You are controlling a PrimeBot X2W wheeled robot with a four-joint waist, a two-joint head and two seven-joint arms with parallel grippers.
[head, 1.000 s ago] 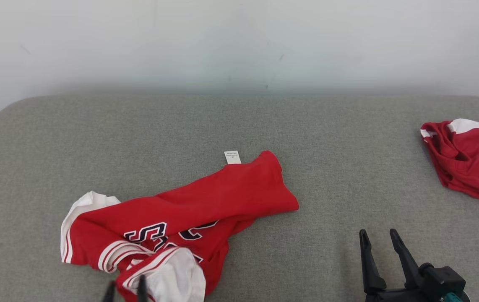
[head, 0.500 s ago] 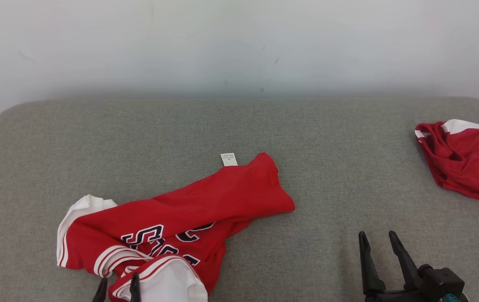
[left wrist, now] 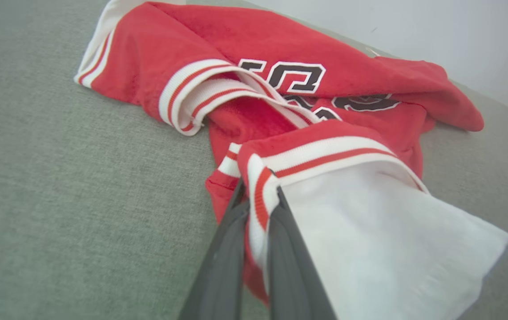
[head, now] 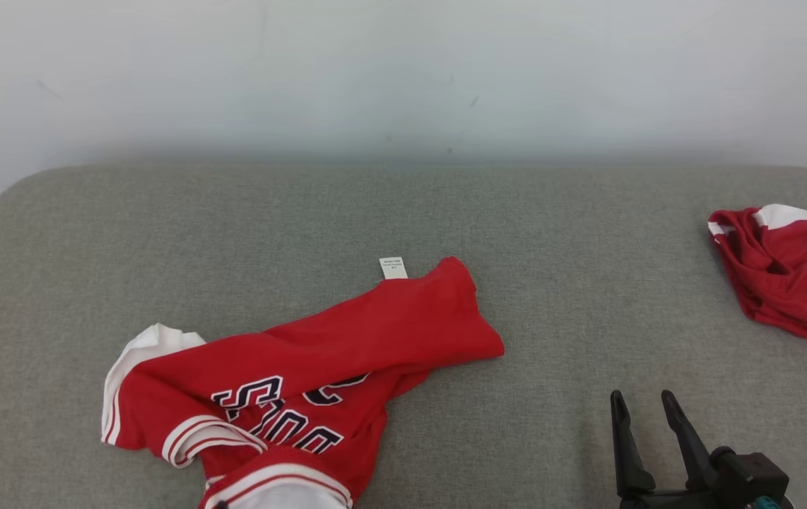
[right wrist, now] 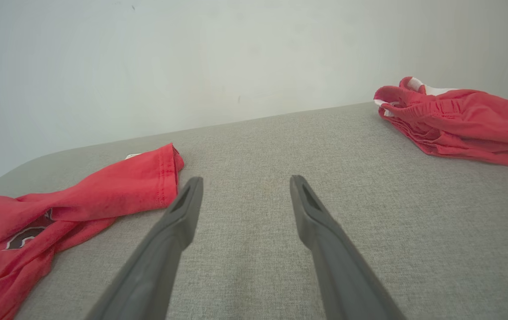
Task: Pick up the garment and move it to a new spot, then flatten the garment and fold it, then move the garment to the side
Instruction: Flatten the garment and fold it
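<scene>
The garment [head: 347, 339] lies on the bench [head: 403, 212]. Well right of it, farther back, lies a second garment [head: 792, 276]; nearer, the right tool [head: 641, 397].

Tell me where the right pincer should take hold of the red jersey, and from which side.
The hemmed end by the tag, approached from the jersey's right. It lies flat and free, closest to the open right pincer; the left pincer pinches the striped trim opposite.
</scene>
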